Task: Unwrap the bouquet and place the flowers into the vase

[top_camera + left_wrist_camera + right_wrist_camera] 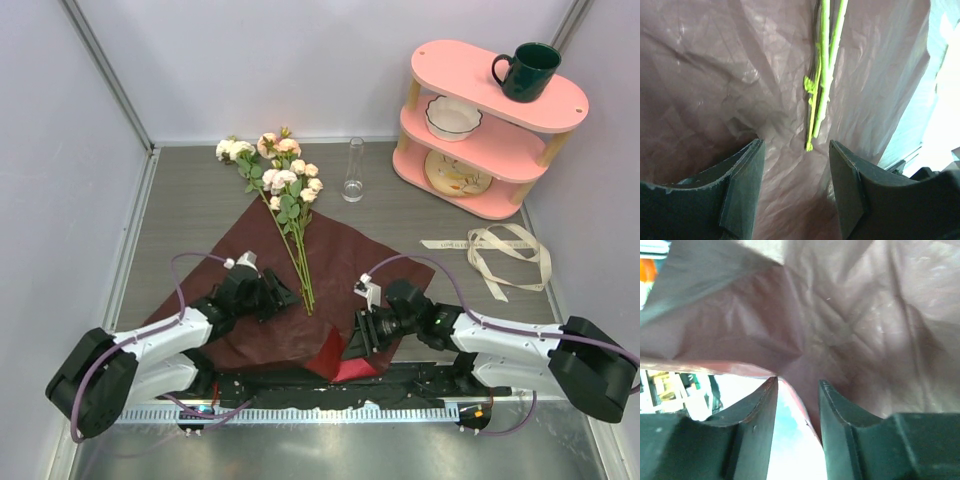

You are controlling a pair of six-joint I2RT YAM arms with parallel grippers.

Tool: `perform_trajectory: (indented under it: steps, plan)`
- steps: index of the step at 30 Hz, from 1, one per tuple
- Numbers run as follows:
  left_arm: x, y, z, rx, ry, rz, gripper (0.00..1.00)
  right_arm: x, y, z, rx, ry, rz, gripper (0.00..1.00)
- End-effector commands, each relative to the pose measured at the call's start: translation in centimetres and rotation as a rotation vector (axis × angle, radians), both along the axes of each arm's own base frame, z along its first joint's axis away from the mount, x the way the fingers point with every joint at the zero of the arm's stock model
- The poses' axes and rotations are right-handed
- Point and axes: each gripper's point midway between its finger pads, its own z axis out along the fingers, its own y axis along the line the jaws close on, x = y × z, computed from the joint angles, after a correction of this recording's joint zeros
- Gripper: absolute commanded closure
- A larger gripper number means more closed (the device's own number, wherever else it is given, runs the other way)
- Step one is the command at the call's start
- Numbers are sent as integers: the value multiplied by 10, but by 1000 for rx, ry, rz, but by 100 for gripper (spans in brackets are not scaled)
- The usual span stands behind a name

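**Inspector:** Condition of the wrapping?

**Arm:** The wrapping paper [340, 265] lies opened out on the table [200, 200]. The ribbon [510, 255] is off it, loose at 3 o'clock. The flowers [285, 190] lie bare on the sheet, heads at 11 o'clock, stems running toward 6. My judgement: the unwrapping is done, and no flower has been placed in the vase.

**Inspector:** Left fingers?

**Arm:** My left gripper [795, 150] stands wide and holds nothing. The stem ends [815, 125] lie just ahead of the gap, at 12 o'clock from my fingertips, untouched. I judge this the right station: the bare ends are where the bunch can be taken without crushing leaf or bloom.

**Inspector:** Right fingers?

**Arm:** My right gripper [797, 387] shows a narrower gap, with a raised fold of the paper's near edge running into it. Light shows between the pads, so I record it as not clamped. It sits at the sheet's 5 o'clock corner, presumably to pin or draw the paper while the stems lift.

**Inspector:** The vase?

**Arm:** The vase [353, 170] stands upright and empty at 12 o'clock, just beyond the sheet's far corner and well apart from both grippers. Its neck is narrow, so splayed stems could snag.
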Motion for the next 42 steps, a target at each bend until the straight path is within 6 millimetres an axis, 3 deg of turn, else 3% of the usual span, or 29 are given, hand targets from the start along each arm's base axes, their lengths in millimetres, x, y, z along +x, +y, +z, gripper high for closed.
perform_trajectory:
  steps: [1,5,7,10,17,21,23,26,28,32,33,35,39,40,42]
  plan:
    - [26,8,-6,23,-39,88,42,29,-3,-18,-97,-133,-79,64]
    - [38,6,-11,20,-29,106,42,50,6,-25,-103,-190,-140,93]
    - [43,10,-18,35,-6,117,42,53,11,-28,-90,-200,-141,99]
    - [53,12,-20,25,-12,139,42,66,17,-28,-72,-270,-152,99]
    - [80,19,-33,30,17,162,43,98,42,-3,-21,-421,-160,99]
    - [95,26,-52,13,64,174,45,122,44,-7,-88,-497,-170,99]
    - [104,22,-47,-13,53,157,48,132,47,-3,-87,-529,-159,99]
    - [108,20,-41,-9,42,134,49,130,51,6,-92,-550,-98,99]
    - [107,20,-29,-15,16,125,48,116,54,12,-56,-523,-33,99]
    - [90,20,-3,-50,-23,93,42,78,50,22,26,-406,70,86]
    - [85,19,3,-65,-30,79,42,68,49,24,50,-358,78,76]
    - [74,17,21,-97,-55,45,38,49,43,26,93,-301,122,66]
    - [53,7,56,-189,-98,-41,34,32,36,43,161,-277,143,44]
    - [47,5,62,-208,-102,-59,33,28,35,45,177,-259,153,32]
    - [41,7,77,-225,-134,-68,33,12,34,53,239,-218,224,27]
